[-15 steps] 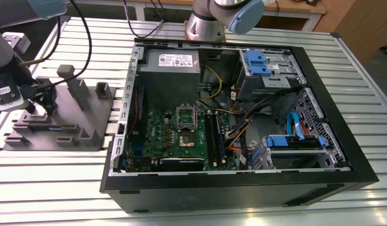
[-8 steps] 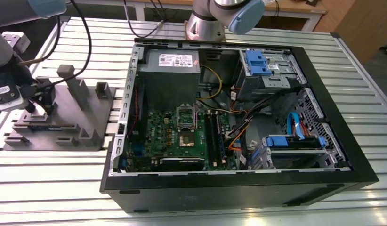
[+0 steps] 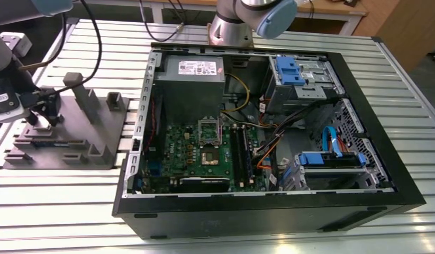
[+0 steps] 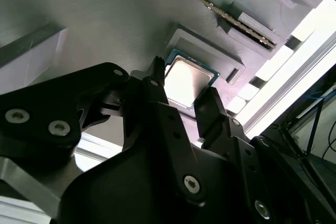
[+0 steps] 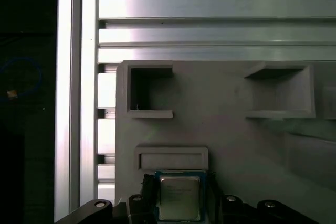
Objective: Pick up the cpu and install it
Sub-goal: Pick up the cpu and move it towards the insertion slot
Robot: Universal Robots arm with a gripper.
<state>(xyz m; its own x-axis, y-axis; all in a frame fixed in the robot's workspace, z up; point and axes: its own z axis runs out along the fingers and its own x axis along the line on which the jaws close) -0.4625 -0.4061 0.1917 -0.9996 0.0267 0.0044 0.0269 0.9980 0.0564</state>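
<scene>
Fingers (image 4: 157, 95) first: we see them parted, one on each flank of the cpu (image 4: 187, 80). They touch the chip's edges as far as we can judge, though whether it is pinched between them we can't tell. In the first wrist view the cpu (image 5: 179, 198) lies flat, shiny side up, in a shallow pocket of the grey holder block (image 5: 226, 140). So we call this the pick-up step, with the gripper (image 3: 44, 112) low over that block at the exterior view's left. The block sits on the slatted worktop (image 3: 62, 196) beside the open computer case (image 3: 274, 225), and the motherboard (image 3: 192, 159) inside lies well apart from the chip. In our judgement the grasp calls for an even squeeze on opposite edges and a straight lift, so the chip doesn't tilt in its pocket.
</scene>
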